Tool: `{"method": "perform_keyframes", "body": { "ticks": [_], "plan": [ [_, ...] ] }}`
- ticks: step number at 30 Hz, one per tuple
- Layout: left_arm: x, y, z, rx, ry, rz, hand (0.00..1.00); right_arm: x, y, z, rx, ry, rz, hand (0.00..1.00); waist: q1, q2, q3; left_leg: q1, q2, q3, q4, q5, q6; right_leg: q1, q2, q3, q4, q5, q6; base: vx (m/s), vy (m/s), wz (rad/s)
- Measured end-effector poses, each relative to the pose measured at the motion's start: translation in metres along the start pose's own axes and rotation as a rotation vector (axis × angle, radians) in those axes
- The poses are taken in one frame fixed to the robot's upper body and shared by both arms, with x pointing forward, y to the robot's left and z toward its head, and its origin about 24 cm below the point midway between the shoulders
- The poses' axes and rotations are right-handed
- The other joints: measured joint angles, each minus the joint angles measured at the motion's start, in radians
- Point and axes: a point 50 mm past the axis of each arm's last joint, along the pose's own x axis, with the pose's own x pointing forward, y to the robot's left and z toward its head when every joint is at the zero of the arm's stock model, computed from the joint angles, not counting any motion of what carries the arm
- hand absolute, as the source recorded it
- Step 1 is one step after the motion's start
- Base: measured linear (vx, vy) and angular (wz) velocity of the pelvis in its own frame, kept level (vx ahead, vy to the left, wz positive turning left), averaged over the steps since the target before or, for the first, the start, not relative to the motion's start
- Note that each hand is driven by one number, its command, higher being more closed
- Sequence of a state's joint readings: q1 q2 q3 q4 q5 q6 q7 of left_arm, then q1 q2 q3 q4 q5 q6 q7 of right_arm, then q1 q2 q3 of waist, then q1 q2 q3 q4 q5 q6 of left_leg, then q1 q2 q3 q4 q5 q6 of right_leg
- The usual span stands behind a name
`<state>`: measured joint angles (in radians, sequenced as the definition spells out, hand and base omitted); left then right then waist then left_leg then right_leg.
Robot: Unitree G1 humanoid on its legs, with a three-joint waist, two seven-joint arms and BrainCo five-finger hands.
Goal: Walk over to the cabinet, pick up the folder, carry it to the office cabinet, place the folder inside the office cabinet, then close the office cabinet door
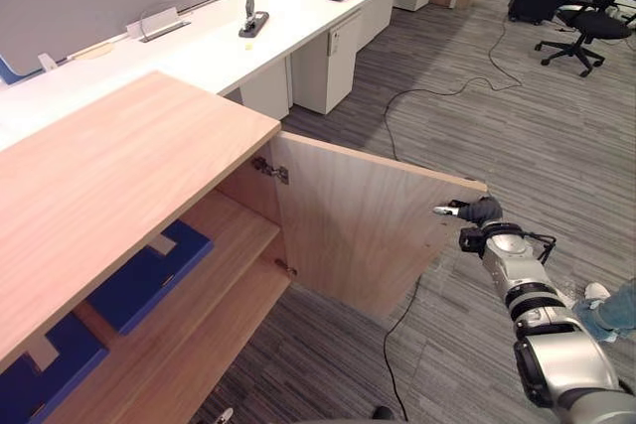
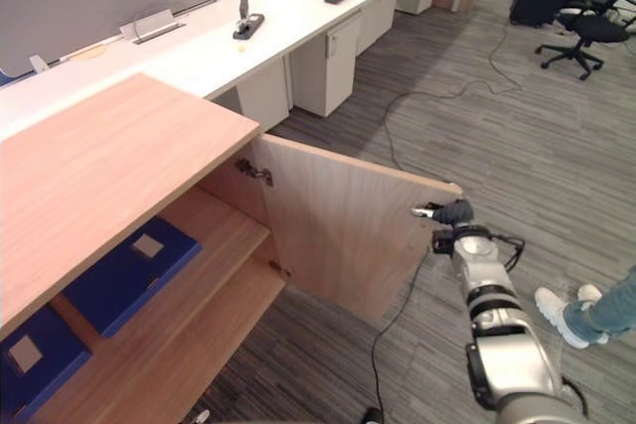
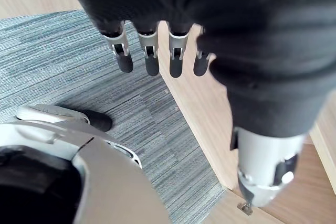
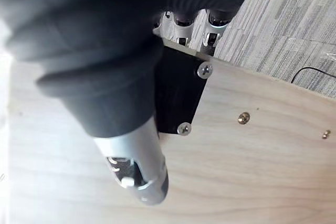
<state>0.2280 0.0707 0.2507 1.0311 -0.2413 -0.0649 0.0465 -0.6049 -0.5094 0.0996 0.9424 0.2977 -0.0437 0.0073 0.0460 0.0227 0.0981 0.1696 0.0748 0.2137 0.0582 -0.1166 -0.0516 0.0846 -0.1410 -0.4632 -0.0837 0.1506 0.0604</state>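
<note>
Left eye, cabinet: the light wooden office cabinet (image 1: pixel 119 166) stands with its wooden door (image 1: pixel 368 235) swung wide open.
Left eye, folders: a flat blue folder (image 1: pixel 149 275) lies on the shelf inside, and a second blue folder (image 1: pixel 40 374) lies beside it.
Right eye, right hand (image 2: pixel 452 213): it is at the door's top outer corner.
Left wrist, left hand (image 3: pixel 173 3): its fingers are straight and slightly apart over the grey striped carpet (image 3: pixel 63 66).
Right wrist, grip: the right hand is against the door by a black metal plate (image 4: pixel 176 95); whether it is open or closed cannot be told.

2 eye views share the cabinet door (image 1: pixel 368 235) from above; wrist views look close.
</note>
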Motion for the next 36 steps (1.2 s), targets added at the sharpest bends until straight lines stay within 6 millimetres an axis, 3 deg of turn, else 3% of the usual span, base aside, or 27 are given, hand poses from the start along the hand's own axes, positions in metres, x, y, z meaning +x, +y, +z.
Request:
{"method": "perform_keyframes", "body": {
  "ticks": [7,10,13,15,16,18,20,22,25,28,32,36],
  "plan": [
    [0.0,0.001,0.0,0.001,0.0,-0.007,0.0,0.003,0.003,0.008,-0.068,-0.007,0.065,0.0,-0.002,-0.003,0.006,-0.014,0.001,0.007,0.0,0.007,-0.002,-0.021,0.002,0.01,-0.001,0.01,-0.009,-0.05,-0.011,-0.05],
    [0.0,0.002,0.0,0.002,0.003,-0.008,0.0,0.0,0.008,0.01,-0.283,0.003,0.182,0.0,-0.005,-0.006,0.007,-0.017,0.009,0.021,0.0,0.009,-0.004,-0.033,0.011,0.025,-0.001,0.013,-0.012,-0.04,-0.028,-0.15],
    [0.001,0.003,0.002,0.01,0.001,-0.019,0.0,-0.012,0.014,0.005,-0.646,0.043,0.409,0.0,-0.016,-0.014,0.012,-0.013,0.02,0.028,-0.004,0.009,-0.006,-0.036,0.024,0.037,-0.001,0.013,-0.012,-0.03,-0.033,-0.11],
    [0.002,0.005,0.006,0.018,-0.006,-0.024,0.0,-0.035,0.043,-0.01,-0.882,0.071,0.731,0.0,-0.02,-0.03,-0.003,-0.032,0.037,0.05,0.002,0.009,-0.013,-0.065,0.041,0.067,-0.001,0.013,-0.014,-0.04,-0.051,-0.27],
    [0.003,0.004,0.008,0.022,-0.01,-0.027,0.0,-0.042,0.053,-0.013,-0.909,0.065,0.81,0.0,-0.022,-0.035,-0.002,-0.035,0.041,0.052,0.003,0.01,-0.014,-0.069,0.045,0.071,-0.001,0.014,-0.018,-0.04,-0.082,-0.24],
    [0.005,0.004,0.012,0.05,-0.005,-0.034,0.0,-0.071,0.091,-0.027,-0.969,0.044,1.101,0.0,-0.021,-0.038,-0.005,-0.036,0.054,0.049,0.011,0.01,-0.015,-0.071,0.059,0.08,-0.001,0.012,-0.028,-0.03,-0.08,-0.11],
    [0.006,0.002,0.016,0.063,-0.011,-0.043,0.0,-0.094,0.117,-0.047,-0.953,0.057,1.276,0.0,-0.009,-0.039,-0.007,-0.042,0.059,0.045,0.015,0.01,-0.015,-0.076,0.065,0.082,-0.001,0.012,-0.033,-0.04,-0.04,-0.04],
    [0.007,-0.002,0.02,0.055,-0.02,-0.052,0.0,-0.117,0.158,-0.055,-0.87,-0.017,1.42,0.0,0.009,-0.036,-0.014,-0.061,0.058,0.038,0.018,0.013,-0.02,-0.09,0.063,0.081,-0.001,0.014,-0.036,-0.05,-0.01,0.05],
    [0.007,0.001,0.021,0.034,-0.024,-0.046,0.0,-0.13,0.179,-0.058,-0.844,-0.057,1.479,0.0,0.04,-0.036,-0.017,-0.057,0.05,0.032,0.018,0.013,-0.02,-0.085,0.056,0.081,-0.001,0.014,-0.036,-0.01,0.037,0.07],
    [0.007,0.013,0.021,0.006,-0.023,-0.009,0.0,-0.132,0.17,-0.06,-0.858,-0.05,1.486,0.0,0.043,-0.055,-0.026,-0.064,0.039,0.024,0.019,0.011,-0.018,-0.086,0.042,0.082,-0.001,0.015,-0.035,0.03,0.091,0.1],
    [0.006,0.032,0.027,-0.028,-0.04,0.045,0.0,-0.128,0.138,-0.063,-0.904,0.013,1.442,0.0,0.048,-0.088,-0.044,-0.058,0.03,0.021,0.018,0.007,-0.013,-0.084,0.034,0.092,-0.001,0.015,-0.034,0.05,0.084,0.02],
    [0.006,0.033,0.026,-0.051,-0.04,0.045,0.0,-0.124,0.126,-0.063,-0.92,0.039,1.406,0.0,0.055,-0.093,-0.048,-0.054,0.029,0.019,0.017,0.004,-0.013,-0.083,0.034,0.108,-0.001,0.014,-0.033,0.01,0.038,-0.07]
  ]
}}
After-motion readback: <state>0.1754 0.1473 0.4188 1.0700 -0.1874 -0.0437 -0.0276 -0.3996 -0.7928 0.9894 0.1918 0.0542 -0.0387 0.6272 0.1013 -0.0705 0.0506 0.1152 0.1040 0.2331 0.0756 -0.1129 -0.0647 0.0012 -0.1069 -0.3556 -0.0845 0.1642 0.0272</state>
